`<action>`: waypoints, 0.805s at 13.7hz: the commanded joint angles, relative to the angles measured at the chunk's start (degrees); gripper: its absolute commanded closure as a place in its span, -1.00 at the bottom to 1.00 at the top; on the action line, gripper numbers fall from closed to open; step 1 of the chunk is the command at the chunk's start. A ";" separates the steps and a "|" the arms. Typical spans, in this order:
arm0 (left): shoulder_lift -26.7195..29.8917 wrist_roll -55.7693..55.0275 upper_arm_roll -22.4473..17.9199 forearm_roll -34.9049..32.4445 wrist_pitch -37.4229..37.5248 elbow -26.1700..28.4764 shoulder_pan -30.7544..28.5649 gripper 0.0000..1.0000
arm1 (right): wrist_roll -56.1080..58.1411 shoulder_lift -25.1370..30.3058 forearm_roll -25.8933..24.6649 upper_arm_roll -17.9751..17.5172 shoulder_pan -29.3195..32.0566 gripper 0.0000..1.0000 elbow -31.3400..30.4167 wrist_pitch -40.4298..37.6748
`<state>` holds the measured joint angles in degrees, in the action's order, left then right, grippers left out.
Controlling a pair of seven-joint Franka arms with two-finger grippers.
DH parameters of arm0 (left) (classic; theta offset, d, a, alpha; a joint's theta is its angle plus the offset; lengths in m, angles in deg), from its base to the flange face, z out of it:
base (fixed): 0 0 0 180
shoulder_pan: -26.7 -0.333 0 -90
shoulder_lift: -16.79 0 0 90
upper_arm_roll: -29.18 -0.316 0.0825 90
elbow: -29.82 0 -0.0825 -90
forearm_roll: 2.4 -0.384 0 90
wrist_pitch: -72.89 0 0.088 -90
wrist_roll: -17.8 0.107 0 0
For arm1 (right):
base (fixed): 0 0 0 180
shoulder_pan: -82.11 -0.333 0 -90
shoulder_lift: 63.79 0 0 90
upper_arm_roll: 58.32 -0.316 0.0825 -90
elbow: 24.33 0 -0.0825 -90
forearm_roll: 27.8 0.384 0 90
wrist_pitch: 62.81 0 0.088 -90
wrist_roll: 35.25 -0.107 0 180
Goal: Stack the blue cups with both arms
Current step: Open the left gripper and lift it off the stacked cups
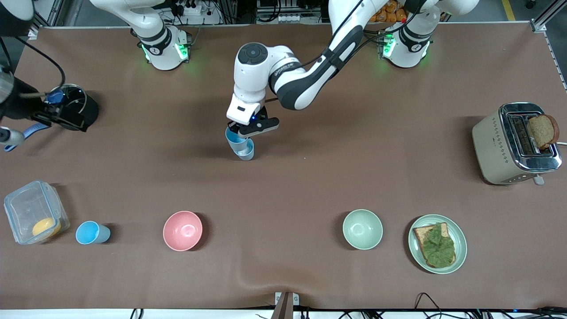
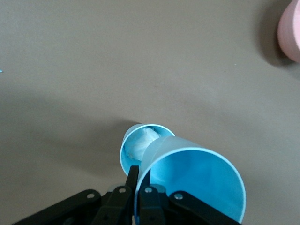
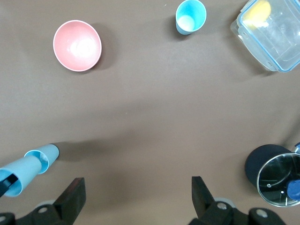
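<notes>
My left gripper is shut on the rim of a sky-blue cup, one finger inside and one outside. It holds the cup tilted over a paler blue cup that stands mid-table. In the left wrist view the gripper pinches the bright cup's wall. The cup's lower end sits at the mouth of the paler cup, which is whitish inside. A third blue cup stands beside the clear container. My right gripper is open and empty over bare table by the black pot.
A black pot stands at the right arm's end. A clear container with a yellow thing, a pink bowl, a green bowl and a plate with toast line the near side. A toaster stands at the left arm's end.
</notes>
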<state>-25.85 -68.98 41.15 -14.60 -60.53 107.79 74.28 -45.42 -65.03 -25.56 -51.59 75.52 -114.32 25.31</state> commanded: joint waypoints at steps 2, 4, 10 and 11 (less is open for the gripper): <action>-2.97 -1.46 -0.89 -1.60 -0.18 -1.86 1.03 1.00 | 6.73 2.73 -0.75 -1.45 2.29 -1.00 -2.38 0.83; -3.06 -1.46 -0.89 -1.60 -0.18 -1.59 1.03 1.00 | 7.54 3.17 -0.84 -1.36 2.46 -1.00 -2.20 1.18; 2.01 -1.38 -1.24 -1.69 4.19 -1.33 -1.33 -1.00 | 7.63 2.47 -1.18 -1.45 2.03 -1.00 -1.50 2.32; 5.26 -0.59 -1.33 -2.12 7.87 -1.33 -2.91 -1.00 | 7.63 2.21 -2.06 -1.45 1.85 -1.00 -1.24 2.32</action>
<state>-26.82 -68.99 40.12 -14.63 -58.61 105.61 73.79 -38.29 -63.62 -25.82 -51.91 76.68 -114.92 27.10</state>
